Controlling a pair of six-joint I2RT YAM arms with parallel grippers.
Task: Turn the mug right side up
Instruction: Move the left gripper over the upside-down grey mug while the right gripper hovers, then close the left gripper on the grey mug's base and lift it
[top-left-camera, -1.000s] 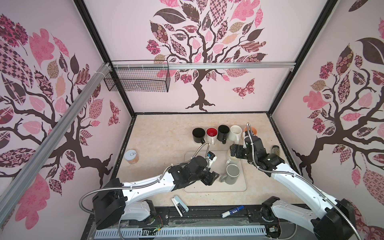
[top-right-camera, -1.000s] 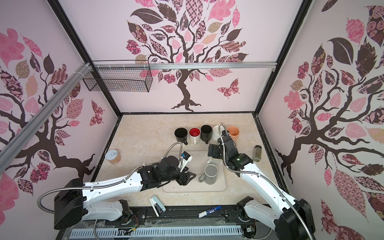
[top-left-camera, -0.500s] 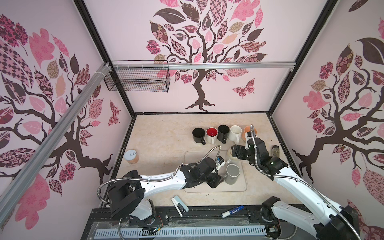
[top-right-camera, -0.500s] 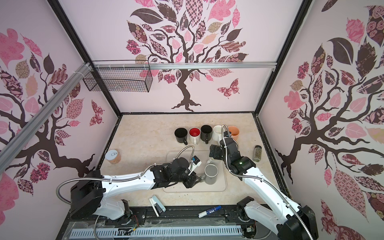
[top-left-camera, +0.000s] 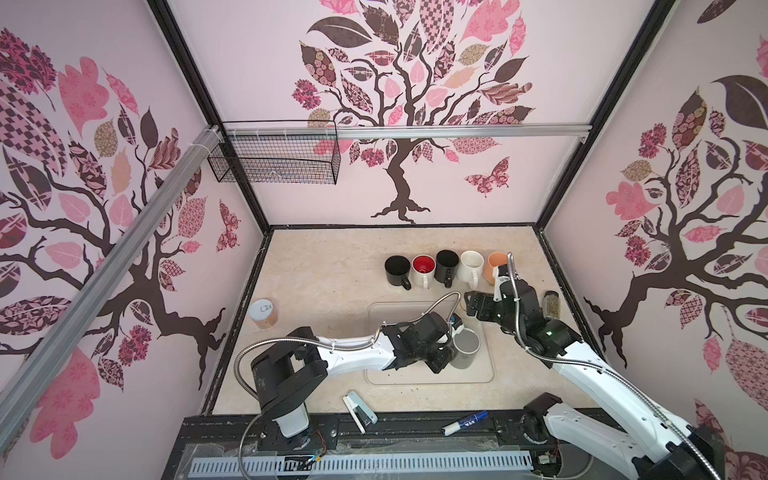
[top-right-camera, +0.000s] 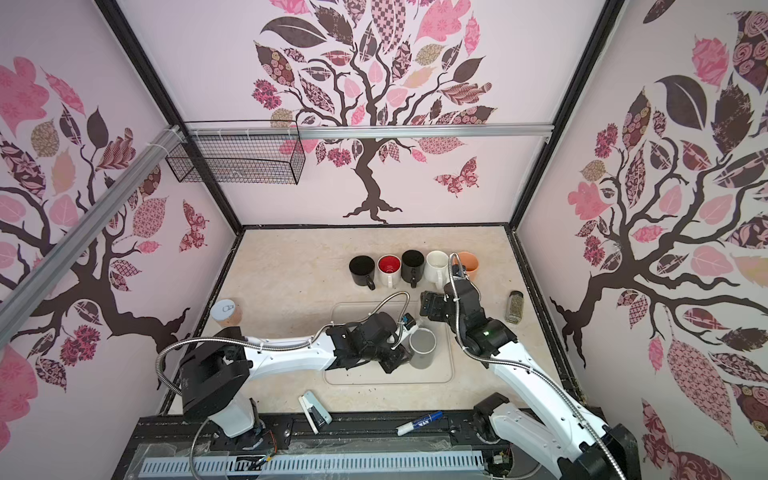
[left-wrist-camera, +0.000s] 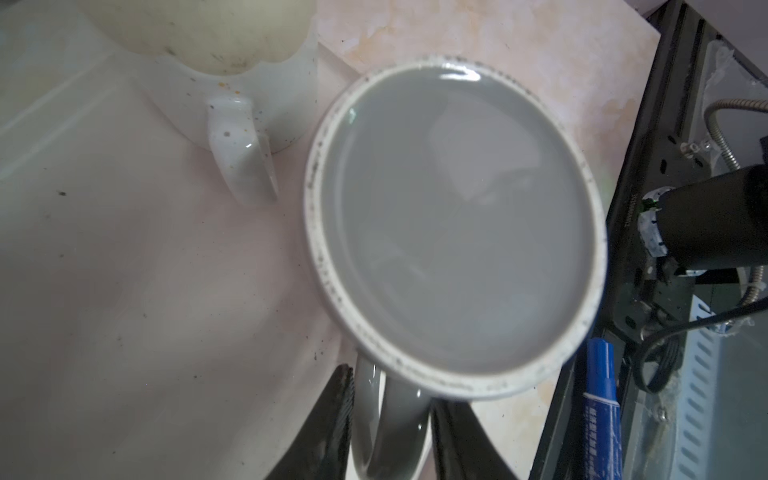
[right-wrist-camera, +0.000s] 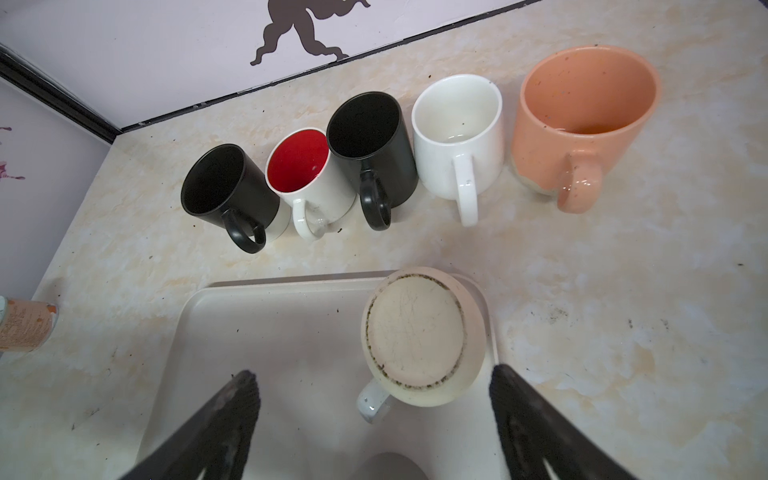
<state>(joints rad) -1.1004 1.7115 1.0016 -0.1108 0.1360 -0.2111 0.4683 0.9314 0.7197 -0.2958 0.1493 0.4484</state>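
Left pincer (left-wrist-camera: 390, 386) astride the gray mug (left-wrist-camera: 453, 224) handle (left-wrist-camera: 386, 432); blue marker (left-wrist-camera: 600, 399) label unreadable.

Non-task clutter: five upright mugs in a row at the back of the desk (top-left-camera: 324, 282): black mug (top-left-camera: 397, 268), red-lined white mug (top-left-camera: 423, 268), second black mug (top-left-camera: 447, 262), white mug (top-left-camera: 471, 266), peach mug (top-left-camera: 496, 264). Spice jar (top-left-camera: 551, 304) near the right wall, orange canister (top-left-camera: 262, 313) near the left. Stapler (top-left-camera: 359, 409) across the desk's front edge, blue marker (top-left-camera: 464, 422) on the black rail. Wire basket (top-left-camera: 274, 160) hangs on the back wall.
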